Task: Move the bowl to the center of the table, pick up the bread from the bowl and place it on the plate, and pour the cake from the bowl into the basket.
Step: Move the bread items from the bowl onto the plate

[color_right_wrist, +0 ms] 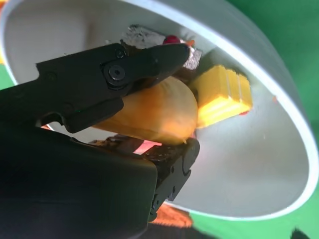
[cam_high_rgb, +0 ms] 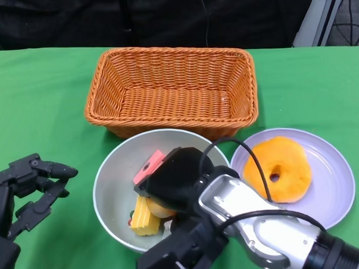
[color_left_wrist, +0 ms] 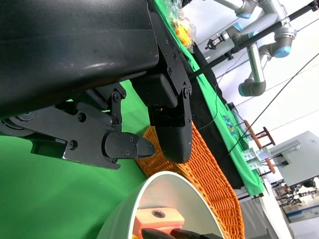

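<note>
- Covering the whole scene is a green worktop [cam_high_rgb: 41, 99], with the wicker basket [cam_high_rgb: 171, 90] at upper centre of the head view and still holding nothing.
- Bowl [cam_high_rgb: 113, 188] sits at lower centre of that view, just in front of the basket, so the centring step looks done; the bread step is the one in hand.
- Plate [cam_high_rgb: 336, 181] lies at right, just beside the bowl, and already carries a ring-shaped orange bun [cam_high_rgb: 279, 166].
- Right hand [cam_high_rgb: 176, 185] reaches down into the bowl from the lower right; in the right wrist view its fingers [color_right_wrist: 144, 62] pinch an oval golden bread roll [color_right_wrist: 159, 112] from both sides.
- Left hand [cam_high_rgb: 27, 189] hovers at lower left, clear of the bowl, fingers nearly closed and holding nothing.
- Yellow cake piece [color_right_wrist: 222, 94] and a pink one [cam_high_rgb: 148, 167] remain in the bowl, touching or near the roll.
- Next, I judge, a straight lift is needed, then a carry to a bare part of the plate, without dragging the cake out.
</note>
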Tool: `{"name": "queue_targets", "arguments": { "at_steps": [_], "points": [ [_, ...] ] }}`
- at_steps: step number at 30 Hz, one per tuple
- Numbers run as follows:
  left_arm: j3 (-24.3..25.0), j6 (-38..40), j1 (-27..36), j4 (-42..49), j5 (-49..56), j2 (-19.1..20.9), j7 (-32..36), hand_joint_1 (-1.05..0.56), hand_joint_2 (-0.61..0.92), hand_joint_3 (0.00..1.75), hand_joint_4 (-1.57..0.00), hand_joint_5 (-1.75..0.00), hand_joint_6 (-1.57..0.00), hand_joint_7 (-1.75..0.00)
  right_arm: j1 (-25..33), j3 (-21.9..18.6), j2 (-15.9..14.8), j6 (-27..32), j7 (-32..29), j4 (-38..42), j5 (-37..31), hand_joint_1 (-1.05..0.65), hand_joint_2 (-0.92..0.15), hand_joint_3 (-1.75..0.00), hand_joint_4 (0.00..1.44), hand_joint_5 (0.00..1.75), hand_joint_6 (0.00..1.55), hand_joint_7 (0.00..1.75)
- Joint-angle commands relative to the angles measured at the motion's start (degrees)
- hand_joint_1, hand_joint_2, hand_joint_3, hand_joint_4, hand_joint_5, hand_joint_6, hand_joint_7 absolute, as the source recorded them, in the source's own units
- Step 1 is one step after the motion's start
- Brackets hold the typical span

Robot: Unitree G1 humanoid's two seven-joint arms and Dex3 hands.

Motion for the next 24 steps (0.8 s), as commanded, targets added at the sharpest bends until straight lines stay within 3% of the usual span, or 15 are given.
{"name": "queue_targets", "arguments": {
  "at_steps": [1,2,6,12,13,15,17,22,24],
  "points": [
    [0.5,-0.1,0.3,-0.2,0.1,0.7,0.6,-0.07,0.92,0.30,-0.84,-1.17,-0.91,-0.78,1.9,-2.1,-0.4,-2.8,-6.1,1.8,2.4,-0.17,-0.89,0.00,0.76,0.82,0.75,0.01],
    [0.5,-0.2,0.3,-0.2,-0.2,0.6,0.4,-0.07,0.92,0.29,-0.84,-1.17,-0.91,-0.78,2.1,-2.8,-0.3,-3.6,-7.8,2.1,3.2,-0.16,-0.87,0.00,0.75,0.94,0.79,0.02],
    [0.4,-0.8,0.1,0.3,-0.3,0.7,0.2,-0.07,0.92,0.29,-0.84,-1.17,-0.91,-0.77,2.4,-5.3,0.2,-6.6,-14.0,4.0,6.2,-0.18,-0.85,0.00,0.72,1.13,0.93,0.04],
    [0.3,-0.3,0.4,-0.4,-0.4,0.4,0.2,-0.07,0.92,0.28,-0.85,-1.17,-0.91,-0.77,3.3,-10.3,0.8,-10.8,-19.4,3.7,12.2,-0.22,-0.89,-0.01,0.80,0.90,1.06,0.03],
    [0.3,-0.2,0.4,-0.5,-0.5,0.4,0.2,-0.07,0.92,0.28,-0.86,-1.17,-0.91,-0.77,3.6,-11.4,1.0,-11.3,-19.6,3.1,13.7,-0.21,-0.91,-0.02,0.78,1.00,1.08,0.03],
    [0.3,0.1,0.4,-0.7,-0.2,0.3,0.5,-0.08,0.92,0.27,-0.86,-1.17,-0.91,-0.78,4.4,-14.4,1.5,-13.2,-19.5,1.2,18.1,-0.20,-0.92,-0.02,0.76,1.11,1.10,0.03],
    [0.3,0.0,0.4,-0.4,-0.1,0.4,0.6,-0.08,0.92,0.26,-0.87,-1.17,-0.92,-0.78,5.1,-16.6,1.9,-13.7,-18.7,-1.0,21.5,-0.22,-0.91,-0.01,0.85,0.98,1.13,0.03],
    [0.3,0.3,0.2,-0.1,-0.3,0.6,0.3,-0.09,0.92,0.27,-0.86,-1.17,-0.91,-0.77,6.2,-20.5,2.3,-9.9,-12.5,-7.4,27.2,-0.20,-0.92,-0.05,0.82,1.15,1.15,0.02],
    [0.3,-0.1,0.0,0.2,0.3,0.7,0.7,-0.08,0.92,0.28,-0.86,-1.17,-0.91,-0.77,7.0,-23.4,2.5,-4.6,-7.7,-12.9,30.9,-0.19,-0.92,-0.07,0.83,1.14,1.16,0.02]
  ]
}}
